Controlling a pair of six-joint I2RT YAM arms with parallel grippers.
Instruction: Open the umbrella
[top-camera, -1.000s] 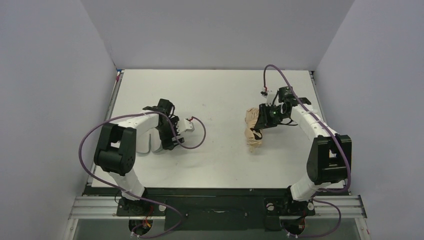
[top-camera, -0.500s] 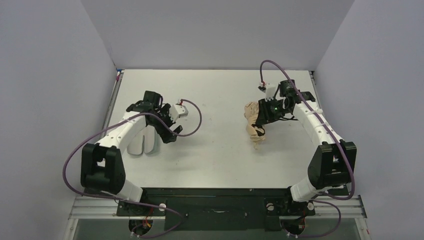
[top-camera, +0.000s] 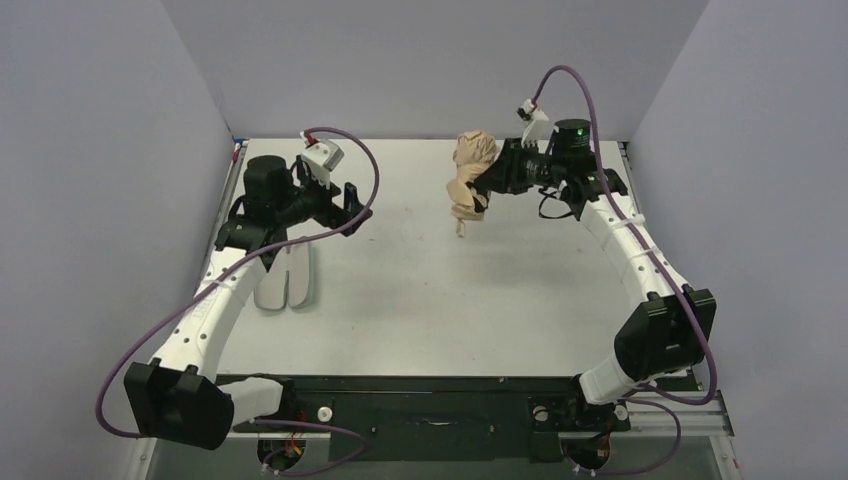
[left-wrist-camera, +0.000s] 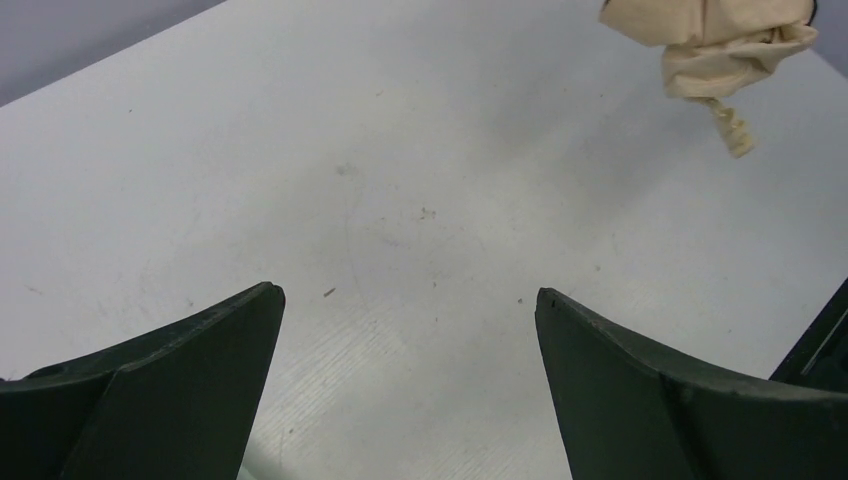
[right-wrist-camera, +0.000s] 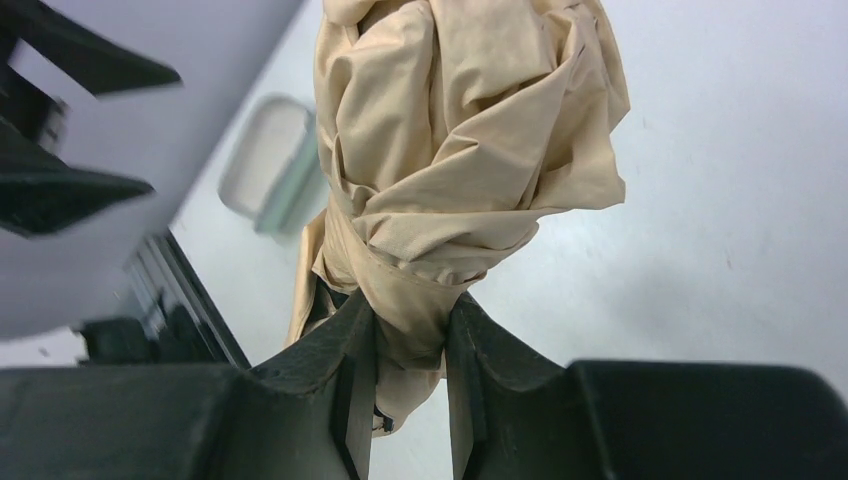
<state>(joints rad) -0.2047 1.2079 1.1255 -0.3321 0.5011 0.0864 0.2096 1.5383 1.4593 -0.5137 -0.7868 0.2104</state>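
The white table (top-camera: 420, 300) lies below both tools. My right gripper (right-wrist-camera: 410, 345) is pinched on the umbrella (right-wrist-camera: 470, 150) at the narrow waist of its bunched tan canopy. It holds the umbrella in the air, the bundle bulging just ahead of the jaws. My left gripper (left-wrist-camera: 405, 292) is spread wide and empty, the umbrella well ahead and to its right. I judge the umbrella light and its cloth soft and slippery, so a pinch on fabric could creep; a stiff shaft or handle would be the safer hold. The pale sleeve (top-camera: 285, 285) lies flat behind and below the left gripper. The left wrist view shows a small ribbed tan end (left-wrist-camera: 735, 130) hanging under the bundle, and the right wrist view shows the pinch itself.
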